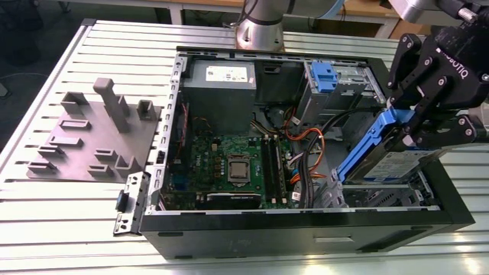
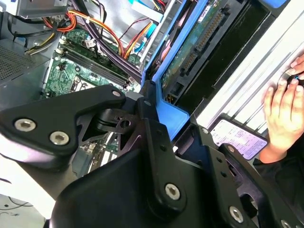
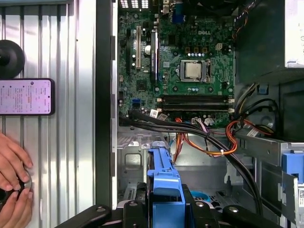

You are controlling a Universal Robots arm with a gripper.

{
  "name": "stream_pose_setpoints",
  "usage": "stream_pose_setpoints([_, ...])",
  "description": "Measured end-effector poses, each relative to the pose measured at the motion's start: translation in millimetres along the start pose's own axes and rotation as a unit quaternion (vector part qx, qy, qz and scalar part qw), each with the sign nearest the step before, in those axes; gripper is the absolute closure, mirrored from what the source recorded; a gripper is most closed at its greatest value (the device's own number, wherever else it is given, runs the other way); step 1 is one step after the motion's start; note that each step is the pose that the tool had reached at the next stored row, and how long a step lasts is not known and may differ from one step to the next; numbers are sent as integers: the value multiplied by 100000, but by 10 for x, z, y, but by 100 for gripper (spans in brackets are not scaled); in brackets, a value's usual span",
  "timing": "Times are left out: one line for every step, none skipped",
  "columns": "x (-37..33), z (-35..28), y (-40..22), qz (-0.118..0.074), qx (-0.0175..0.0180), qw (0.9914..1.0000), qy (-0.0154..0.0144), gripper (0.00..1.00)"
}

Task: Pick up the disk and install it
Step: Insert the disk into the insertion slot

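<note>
Currently the tool (image 1: 411, 123) is closed on the blue-railed upper end of the disk (image 1: 397, 163). In the second wrist view, the black fingers (image 2: 154, 137) clamp that blue edge, and the disk (image 2: 190, 52) shows its green circuit-board underside. The disk is tilted. Its gripped end is raised and its lower end reaches down into the open drive bay (image 1: 390, 195), at the corner of the computer case (image 1: 306, 220) on the exterior view's right.

Inside the case:
- Orange and black cables (image 1: 306, 140) run beside the disk.
- The motherboard (image 1: 229, 166) lies flat at the centre.
- The grey power-supply box (image 1: 221, 80) sits at the far wall.
- The drive cage (image 1: 324, 77), with its blue latch, is near the far corner.

The case rests on a slatted metal tabletop (image 1: 46, 229). A grey fixture (image 1: 91, 137) stands on the exterior view's left, well apart from the tool. In the first wrist view, a phone (image 3: 26, 97) lies on the tabletop outside the case, and a person's hands (image 3: 12, 178) rest near it.
</note>
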State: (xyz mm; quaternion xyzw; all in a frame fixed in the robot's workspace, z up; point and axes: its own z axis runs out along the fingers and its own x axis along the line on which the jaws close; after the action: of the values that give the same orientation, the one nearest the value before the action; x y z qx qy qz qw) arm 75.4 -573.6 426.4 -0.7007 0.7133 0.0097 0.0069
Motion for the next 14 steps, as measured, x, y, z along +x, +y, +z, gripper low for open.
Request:
stream_pose_setpoints([0,5,0,3,1,100000,2,64])
stream_pose_setpoints([0,6,0,2,-1,100000,3,64])
stream_pose_setpoints([0,6,0,2,0,100000,11,64])
stream_pose_setpoints([0,7,0,5,0,100000,13,64])
stream_pose_setpoints([0,8,0,2,1,100000,4,64])
stream_pose_setpoints([0,8,0,6,2,100000,1,64])
stream_pose_setpoints([0,9,0,5,1,100000,0,64])
stream_pose_setpoints([0,9,0,4,2,100000,2,64])
stream_pose_setpoints([0,10,0,3,2,100000,2,64])
stream_pose_setpoints([0,12,0,5,0,100000,7,64])
stream_pose_setpoints([1,19,0,5,18,100000,-2,62])
stream_pose_setpoints([2,34,-1,-6,70,100000,-6,62])
stream_pose_setpoints([3,53,-1,-4,76,100000,-22,56])
stream_pose_setpoints([4,69,-1,-5,76,100000,2,56])
